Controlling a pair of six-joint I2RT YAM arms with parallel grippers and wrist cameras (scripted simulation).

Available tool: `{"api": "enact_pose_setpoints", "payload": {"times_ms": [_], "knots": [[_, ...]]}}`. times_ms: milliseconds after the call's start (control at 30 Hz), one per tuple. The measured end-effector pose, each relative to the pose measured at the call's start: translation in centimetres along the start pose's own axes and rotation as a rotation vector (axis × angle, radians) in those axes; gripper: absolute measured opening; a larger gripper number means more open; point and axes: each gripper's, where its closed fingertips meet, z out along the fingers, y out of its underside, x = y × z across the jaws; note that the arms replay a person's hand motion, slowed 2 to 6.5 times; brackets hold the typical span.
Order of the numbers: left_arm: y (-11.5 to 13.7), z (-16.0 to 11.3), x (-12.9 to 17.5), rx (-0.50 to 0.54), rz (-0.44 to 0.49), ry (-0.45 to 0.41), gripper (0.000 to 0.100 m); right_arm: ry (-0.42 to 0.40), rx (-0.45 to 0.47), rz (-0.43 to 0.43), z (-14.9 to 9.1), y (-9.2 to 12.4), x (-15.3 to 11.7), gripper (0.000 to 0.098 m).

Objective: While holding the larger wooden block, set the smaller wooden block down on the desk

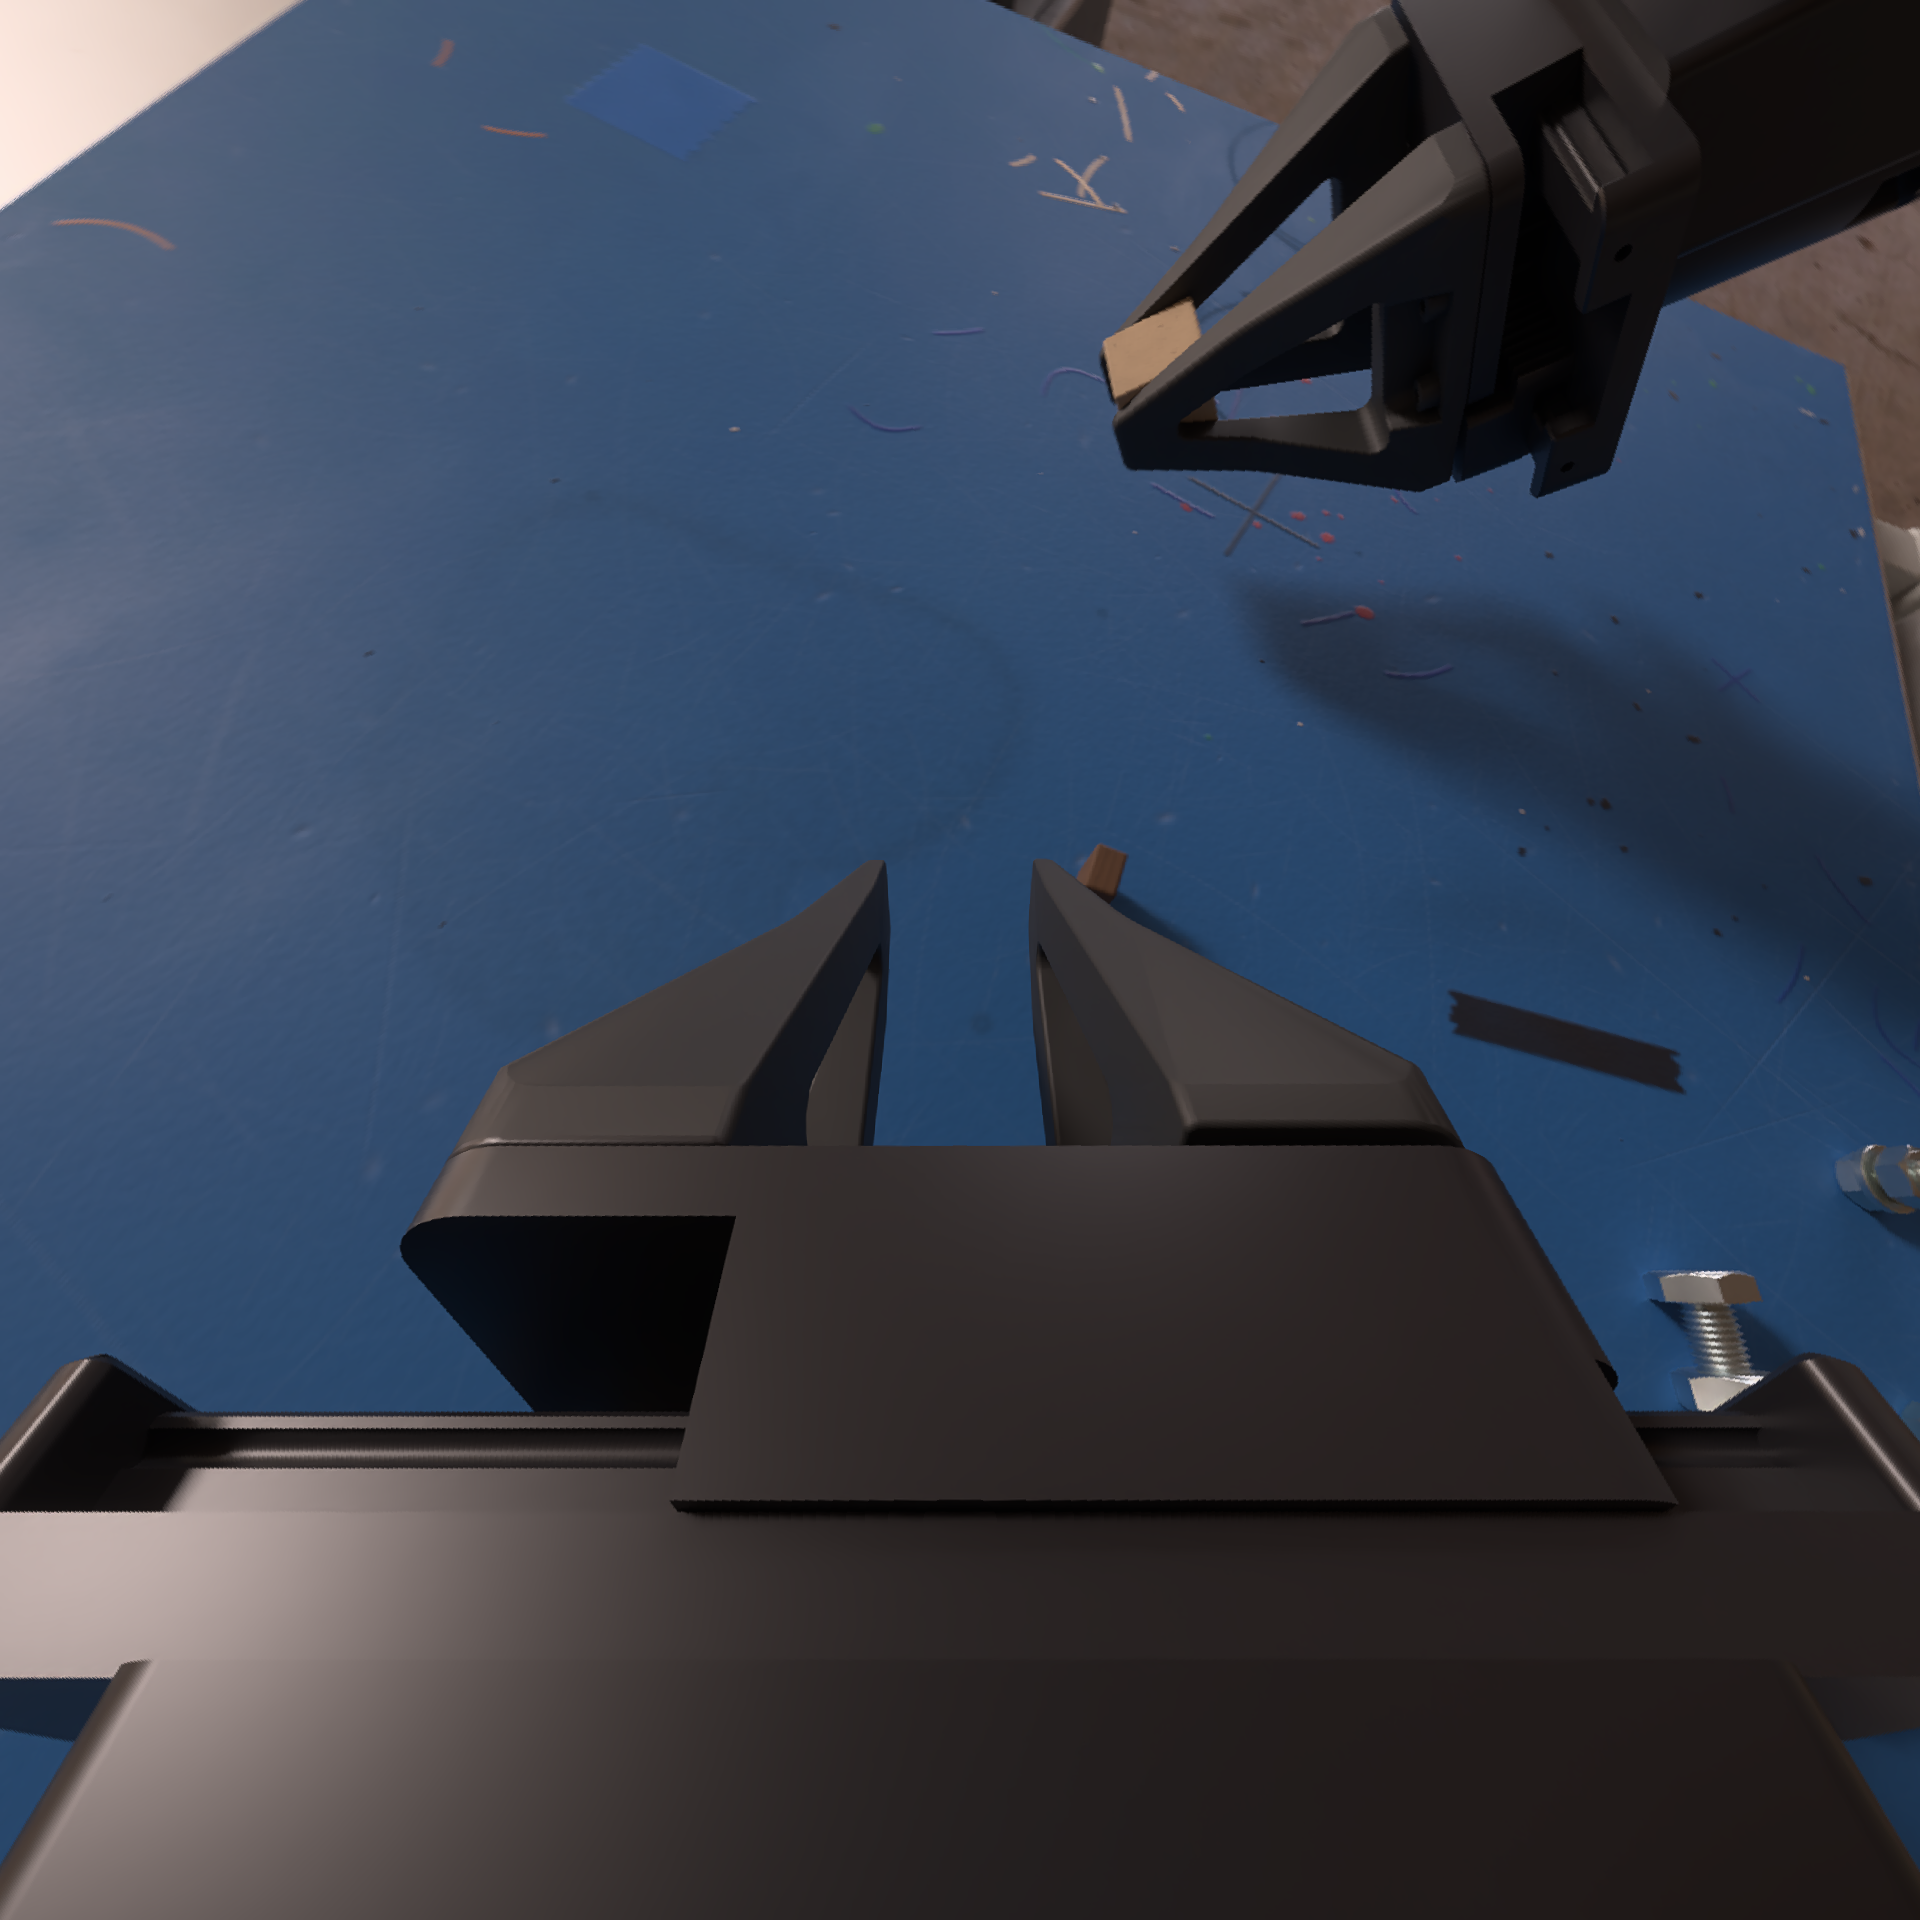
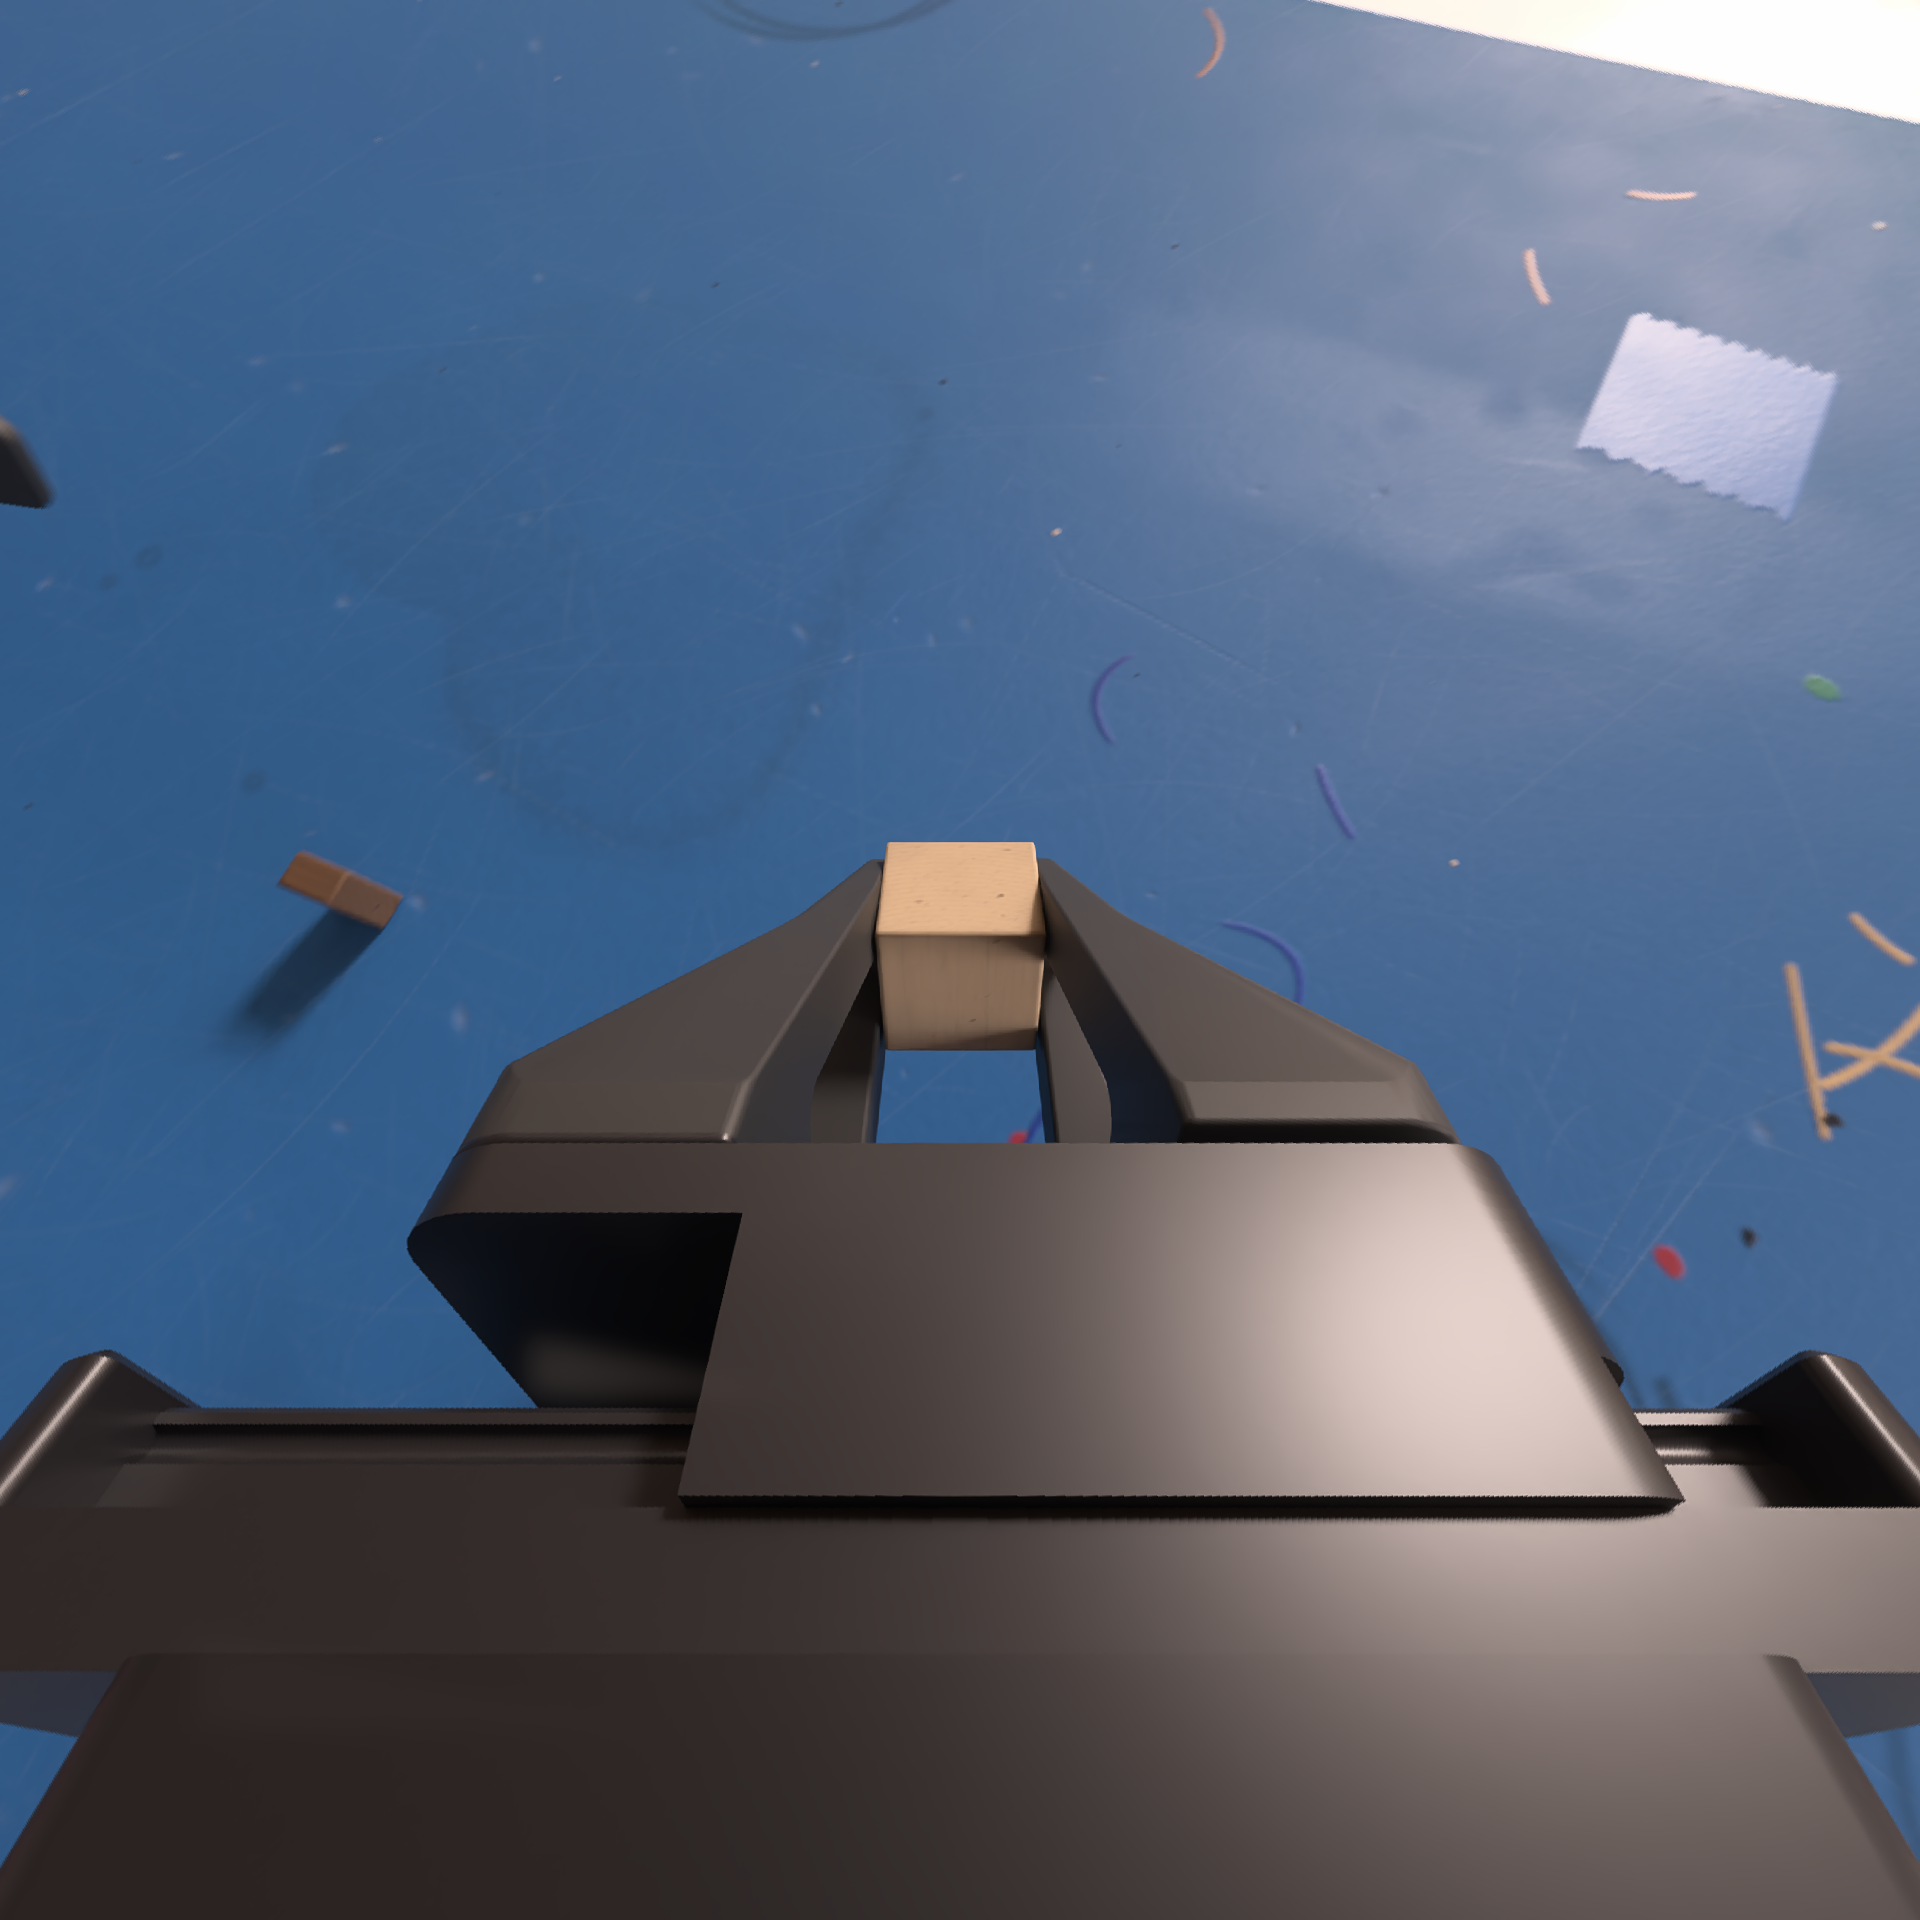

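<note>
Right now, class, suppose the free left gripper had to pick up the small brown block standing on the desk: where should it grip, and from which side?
Judging by its pose, come from straight above. The small brown block stands upright on the desk, so close the left gripper across two opposite side faces near its top. Nothing crowds it.

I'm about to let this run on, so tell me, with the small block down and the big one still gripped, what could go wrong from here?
1. The left gripper is open, and the smaller wooden block stands just beyond its right fingertip; moving the gripper sideways could knock it across the desk.
2. The right gripper pinches the larger wooden block only at its fingertips, high above the desk; any slip would drop it.
</note>
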Motion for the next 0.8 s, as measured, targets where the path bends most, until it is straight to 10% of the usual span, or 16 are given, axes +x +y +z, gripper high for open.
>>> {"api": "enact_pose_setpoints", "payload": {"times_ms": [800], "knots": [[2.4,-3.6,-3.5,0.016,-0.068,-0.156,0.020,0.153,0.013,0.064,5.2,-4.0,3.4,0.0223]]}}
